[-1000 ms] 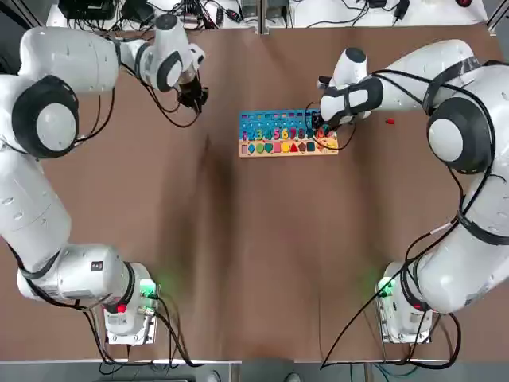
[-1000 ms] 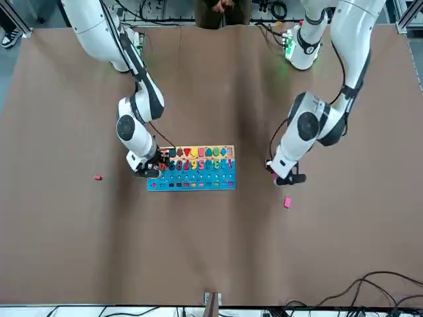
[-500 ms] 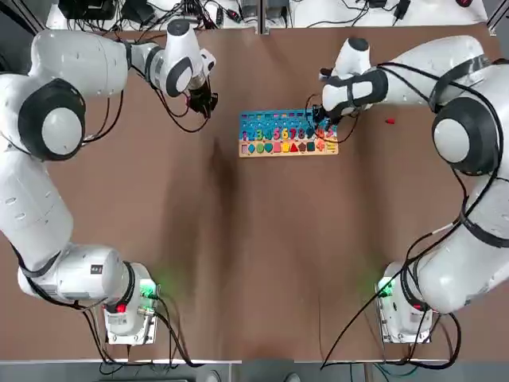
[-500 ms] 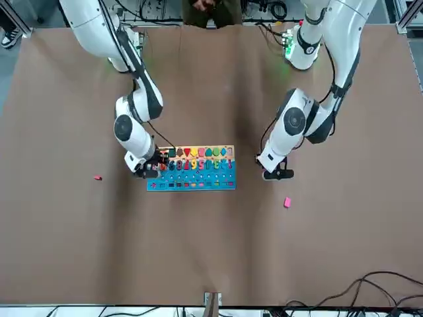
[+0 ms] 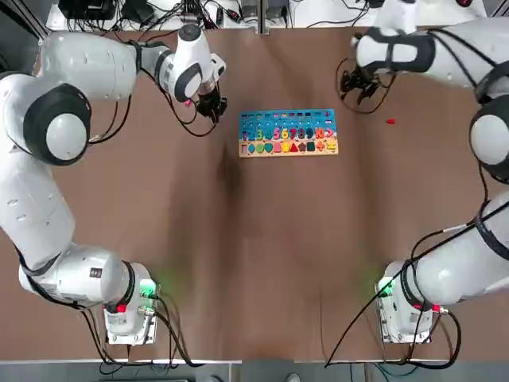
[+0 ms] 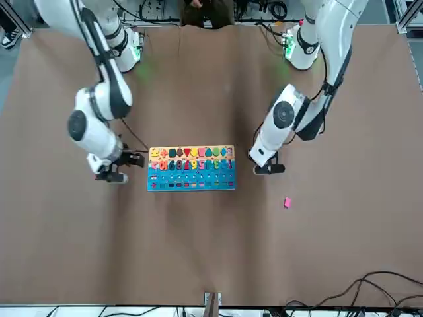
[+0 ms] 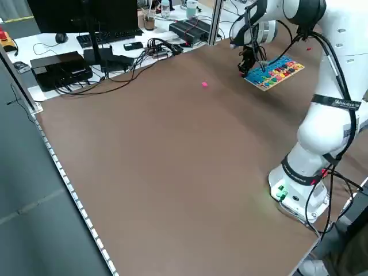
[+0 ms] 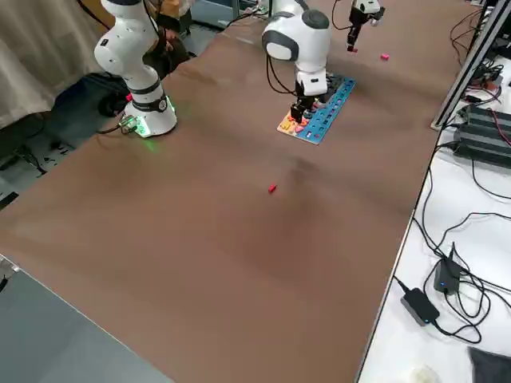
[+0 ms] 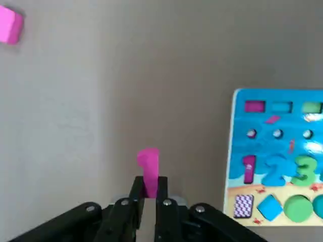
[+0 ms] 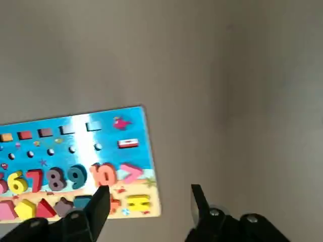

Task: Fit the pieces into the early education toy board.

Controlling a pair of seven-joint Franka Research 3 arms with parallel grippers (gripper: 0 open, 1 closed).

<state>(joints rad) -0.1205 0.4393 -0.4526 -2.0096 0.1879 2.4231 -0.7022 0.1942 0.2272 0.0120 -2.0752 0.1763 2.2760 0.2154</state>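
The early education toy board (image 5: 262, 117) lies flat at the far middle of the table, blue on top with coloured numbers and shapes in it. My left gripper (image 5: 211, 106) hovers just left of the board, shut on a small pink piece (image 9: 148, 166). Another pink piece (image 6: 287, 203) lies on the table beyond it. My right gripper (image 5: 359, 87) hangs open and empty off the board's right far corner; the right wrist view shows the board (image 10: 132, 118) beside its spread fingers (image 10: 99, 200). To the right of the board, a red piece (image 5: 390, 121) rests on the table.
The table is covered by a brown cloth (image 5: 262, 255). Cables and electronics (image 7: 86, 60) line the far edge. A person (image 6: 211, 10) stands behind the arm bases. Both arm bases (image 5: 127, 314) sit at the near edge.
My right gripper opened and pulled up and away from the board's right end, toward the far right. My left gripper carried the pink piece rightward, closer to the board's left edge.
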